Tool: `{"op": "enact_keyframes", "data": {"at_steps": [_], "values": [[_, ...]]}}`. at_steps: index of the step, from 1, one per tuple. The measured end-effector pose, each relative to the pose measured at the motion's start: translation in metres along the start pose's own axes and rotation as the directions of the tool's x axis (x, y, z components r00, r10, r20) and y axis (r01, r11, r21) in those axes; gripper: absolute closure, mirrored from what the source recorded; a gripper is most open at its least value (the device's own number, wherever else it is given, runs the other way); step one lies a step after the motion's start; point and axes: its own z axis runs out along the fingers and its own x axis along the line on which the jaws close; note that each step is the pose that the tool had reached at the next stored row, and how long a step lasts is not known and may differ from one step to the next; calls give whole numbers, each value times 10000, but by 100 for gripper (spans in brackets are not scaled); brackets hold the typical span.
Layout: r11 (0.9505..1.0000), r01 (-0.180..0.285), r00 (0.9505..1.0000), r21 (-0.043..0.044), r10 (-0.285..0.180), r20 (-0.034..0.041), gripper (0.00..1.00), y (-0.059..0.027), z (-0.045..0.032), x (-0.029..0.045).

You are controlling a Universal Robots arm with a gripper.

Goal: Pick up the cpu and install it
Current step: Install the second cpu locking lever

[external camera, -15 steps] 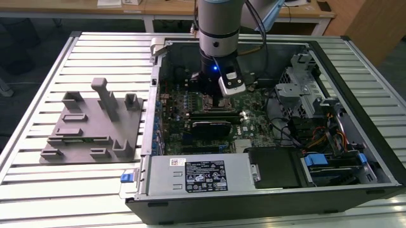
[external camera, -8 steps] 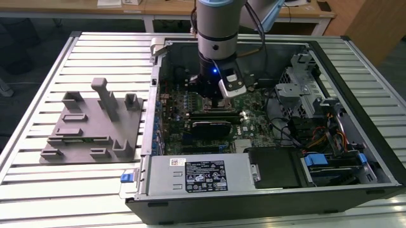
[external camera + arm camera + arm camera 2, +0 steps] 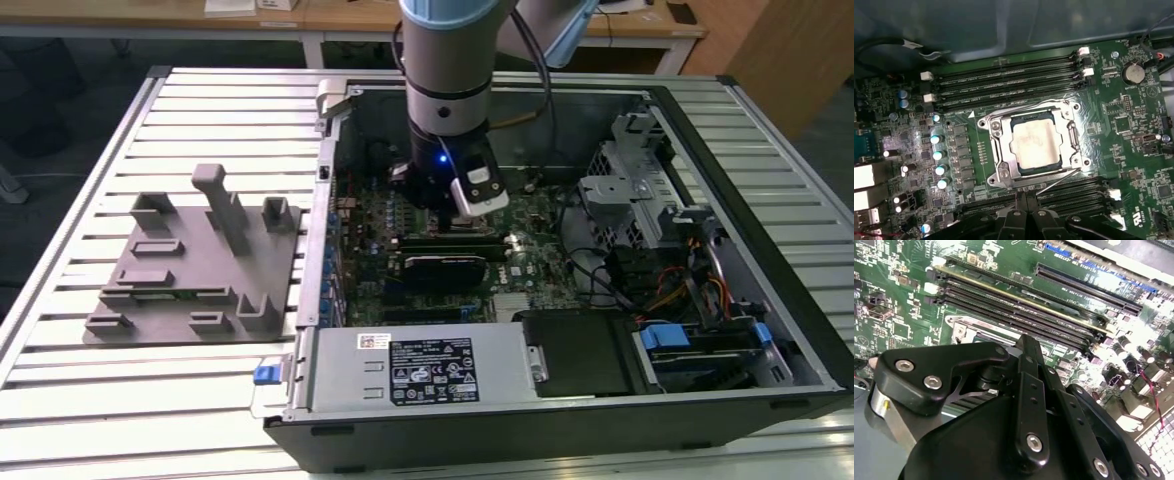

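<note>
The cpu, a silvery square plate with a smudged top, lies flat inside the metal socket frame on the green motherboard in the first wrist view. My gripper hovers just beside the socket's edge, its two black fingers pressed together with nothing between them, apart from the chip. In the exterior view the gripper hangs low inside the open computer case, over the middle of the board. The second wrist view looks past the black finger linkage to a corner of the socket frame.
Memory slots flank the socket on both sides. A row of capacitors stands nearby. The power supply, a drive cage with cables and the case walls hem in the board. A grey fixture block sits at the exterior view's left.
</note>
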Motion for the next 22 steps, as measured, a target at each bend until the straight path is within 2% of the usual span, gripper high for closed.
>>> {"op": "enact_keyframes", "data": {"at_steps": [6, 11, 17, 21, 22], "values": [[9989, -37, 9999, -467, 32, -97, 89, -90, 13, 20], [9971, -62, 9999, -760, 50, -158, 89, -171, 26, 36], [9923, -107, 9996, -1234, 75, -261, 89, -240, 43, 77], [9871, -143, 9994, -1598, 90, -338, 89, -275, 56, 107], [9860, -149, 9993, -1662, 92, -351, 89, -283, 62, 114]]}}
